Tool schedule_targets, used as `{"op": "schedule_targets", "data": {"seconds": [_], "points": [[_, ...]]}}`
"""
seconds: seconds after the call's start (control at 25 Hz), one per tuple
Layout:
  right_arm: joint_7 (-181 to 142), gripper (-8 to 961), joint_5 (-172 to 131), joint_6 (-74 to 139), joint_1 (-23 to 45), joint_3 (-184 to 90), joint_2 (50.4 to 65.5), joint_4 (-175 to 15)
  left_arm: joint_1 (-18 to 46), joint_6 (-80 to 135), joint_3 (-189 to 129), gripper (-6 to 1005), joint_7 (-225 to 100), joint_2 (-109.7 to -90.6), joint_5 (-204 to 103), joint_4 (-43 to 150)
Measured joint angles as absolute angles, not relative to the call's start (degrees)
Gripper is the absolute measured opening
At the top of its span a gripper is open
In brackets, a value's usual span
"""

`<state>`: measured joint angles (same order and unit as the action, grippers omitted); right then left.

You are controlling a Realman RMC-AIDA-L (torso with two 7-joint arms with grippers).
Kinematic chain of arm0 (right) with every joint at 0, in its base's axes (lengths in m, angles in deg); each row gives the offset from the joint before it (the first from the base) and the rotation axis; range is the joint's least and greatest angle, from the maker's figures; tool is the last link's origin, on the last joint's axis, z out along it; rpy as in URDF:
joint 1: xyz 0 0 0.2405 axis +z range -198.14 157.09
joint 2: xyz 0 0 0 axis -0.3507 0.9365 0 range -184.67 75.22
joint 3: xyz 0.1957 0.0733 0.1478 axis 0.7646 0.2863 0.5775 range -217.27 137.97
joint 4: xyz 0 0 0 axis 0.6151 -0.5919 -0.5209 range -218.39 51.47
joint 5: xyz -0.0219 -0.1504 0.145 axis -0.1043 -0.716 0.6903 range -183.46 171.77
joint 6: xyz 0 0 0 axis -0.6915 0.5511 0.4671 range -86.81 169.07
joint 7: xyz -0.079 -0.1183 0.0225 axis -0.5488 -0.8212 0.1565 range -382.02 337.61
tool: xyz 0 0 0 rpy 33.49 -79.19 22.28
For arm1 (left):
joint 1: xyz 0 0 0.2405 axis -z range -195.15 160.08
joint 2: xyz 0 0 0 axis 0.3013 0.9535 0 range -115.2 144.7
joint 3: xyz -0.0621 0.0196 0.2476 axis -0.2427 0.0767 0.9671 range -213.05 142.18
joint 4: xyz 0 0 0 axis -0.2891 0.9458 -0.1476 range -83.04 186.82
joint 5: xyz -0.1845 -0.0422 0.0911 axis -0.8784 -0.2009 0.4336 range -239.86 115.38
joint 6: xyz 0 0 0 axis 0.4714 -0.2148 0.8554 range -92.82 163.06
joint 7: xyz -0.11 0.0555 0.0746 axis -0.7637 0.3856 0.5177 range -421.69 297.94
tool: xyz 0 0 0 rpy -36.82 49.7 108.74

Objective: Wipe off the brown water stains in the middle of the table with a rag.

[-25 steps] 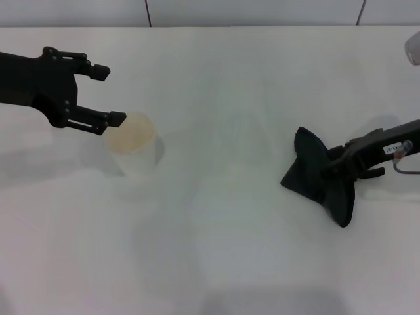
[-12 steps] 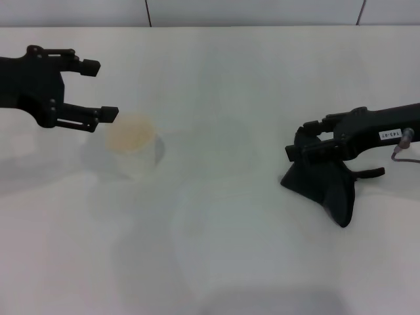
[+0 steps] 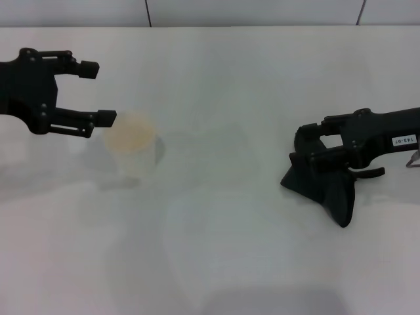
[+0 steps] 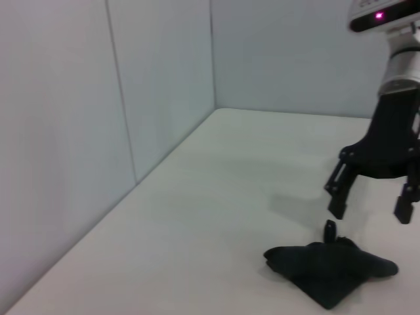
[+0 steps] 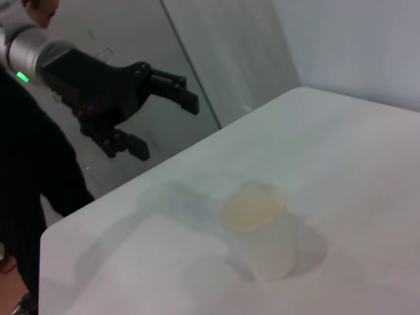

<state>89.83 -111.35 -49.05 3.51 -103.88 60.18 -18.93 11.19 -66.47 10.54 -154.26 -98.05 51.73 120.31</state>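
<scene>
The right gripper [image 3: 303,147] hung unclenched well above the rag [image 3: 321,186] (mid-right of frame), apparently letting go; the left gripper [image 3: 98,92], splayed, flanked the cup [image 3: 133,149].

- My head camera looks forward and down onto the table [image 3: 216,262], from fairly high, so nearly its whole white top shows with the back wall as a strip beyond.
- In that view the cup [image 3: 133,147] stands left of centre; my left gripper [image 3: 92,92] sits just left of the cup, and the rag [image 3: 325,184] lies well to the cup's right under my right gripper [image 3: 303,147].
- My left wrist camera sits low, facing across the table away from the cup, toward the rag [image 4: 331,266] and my right gripper [image 4: 371,207].
- My right wrist camera faces the opposite way, nearer, onto the cup [image 5: 259,226], with my left gripper [image 5: 164,121] beyond it.
- Head and right wrist views share the cup; head and left wrist views share the rag.
</scene>
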Motion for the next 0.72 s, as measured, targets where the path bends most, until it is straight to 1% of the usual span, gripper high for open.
{"op": "schedule_targets", "data": {"seconds": [0.72], "points": [[86.4, 797, -114.5, -43.0, 3.3, -110.3, 60.47, -18.6, 9.2, -69.9, 10.7, 870, -154.8, -98.35, 51.9, 120.4]]}}
